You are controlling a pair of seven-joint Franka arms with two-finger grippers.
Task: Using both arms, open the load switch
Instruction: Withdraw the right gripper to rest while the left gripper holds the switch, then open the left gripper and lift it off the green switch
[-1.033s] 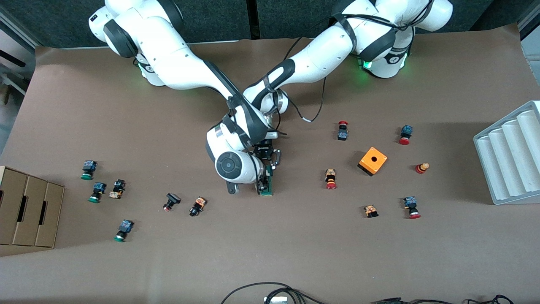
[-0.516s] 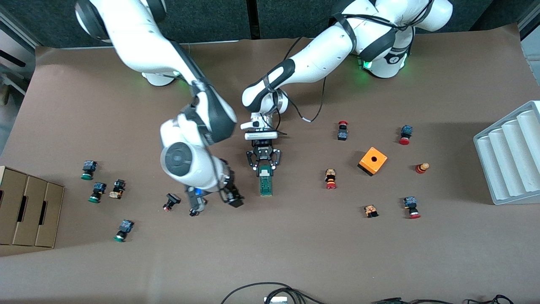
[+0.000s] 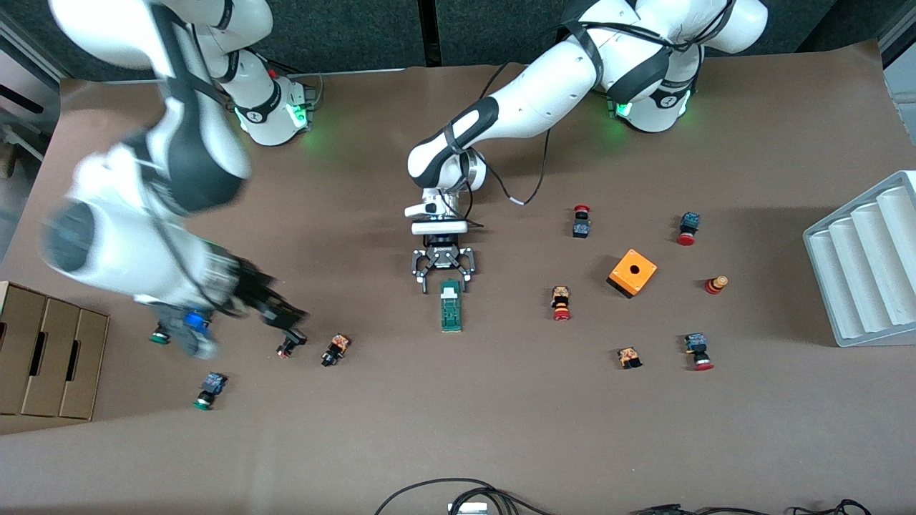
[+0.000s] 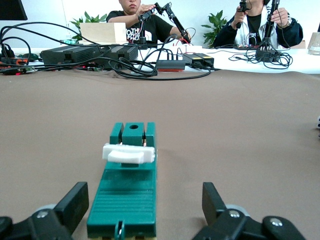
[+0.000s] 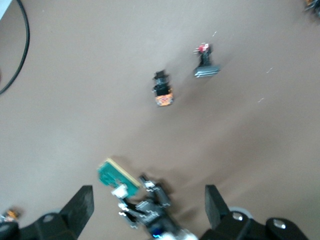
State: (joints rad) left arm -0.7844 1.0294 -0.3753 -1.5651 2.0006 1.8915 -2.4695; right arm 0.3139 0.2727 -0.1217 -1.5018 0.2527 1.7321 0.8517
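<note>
The load switch (image 3: 450, 306), a narrow dark-green block with a white end piece, lies flat mid-table. My left gripper (image 3: 442, 285) is low at its white end and open. In the left wrist view the load switch (image 4: 127, 195) lies between the fingers (image 4: 75, 202) with gaps on both sides. My right gripper (image 3: 285, 320) is open and holds nothing. It hangs over small push buttons toward the right arm's end of the table. Past its fingers (image 5: 80, 206), the right wrist view shows the load switch (image 5: 118, 178) far off.
Several push buttons lie scattered, such as one (image 3: 335, 350) near the right gripper and one (image 3: 561, 302) beside the switch. An orange cube (image 3: 632, 272) and a grey ridged tray (image 3: 862, 265) sit toward the left arm's end. A cardboard box (image 3: 46, 350) is at the right arm's end.
The right gripper came off the load switch and swung away toward the right arm's end. The left gripper, half open at the white end before, has opened further and drawn back slightly.
</note>
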